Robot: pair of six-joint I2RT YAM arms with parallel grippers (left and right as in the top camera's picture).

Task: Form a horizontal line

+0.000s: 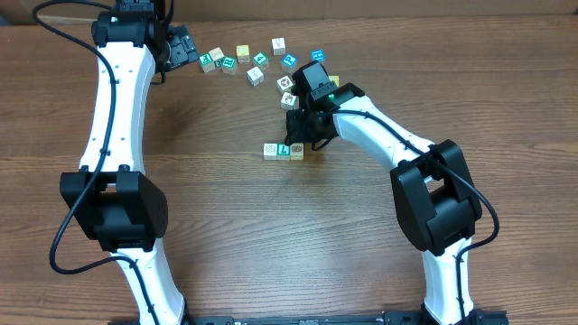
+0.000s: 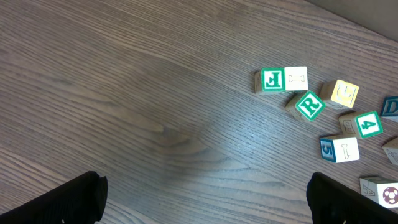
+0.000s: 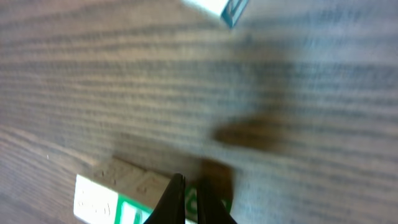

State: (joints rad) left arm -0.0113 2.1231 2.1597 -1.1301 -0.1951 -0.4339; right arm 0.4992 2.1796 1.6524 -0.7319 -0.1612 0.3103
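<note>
A short row of small cubes [image 1: 284,150] lies side by side on the wooden table [image 1: 208,208]: a white one on the left, a green-faced one in the middle and a tan one on the right. My right gripper [image 1: 300,137] is shut and empty, with its tips just above the row's right end. In the blurred right wrist view its closed fingers [image 3: 180,202] hover over the green-faced cube [image 3: 214,194], with the white cube [image 3: 93,199] to the left. My left gripper [image 1: 185,45] is at the far back, open and empty, and its fingers [image 2: 81,199] stand wide apart over bare wood.
A loose cluster of lettered and picture cubes [image 1: 257,63] is scattered at the back centre, between the two grippers. The left wrist view shows some of them, a green E cube [image 2: 272,79], an R cube [image 2: 309,104] and a yellow cube [image 2: 344,93].
</note>
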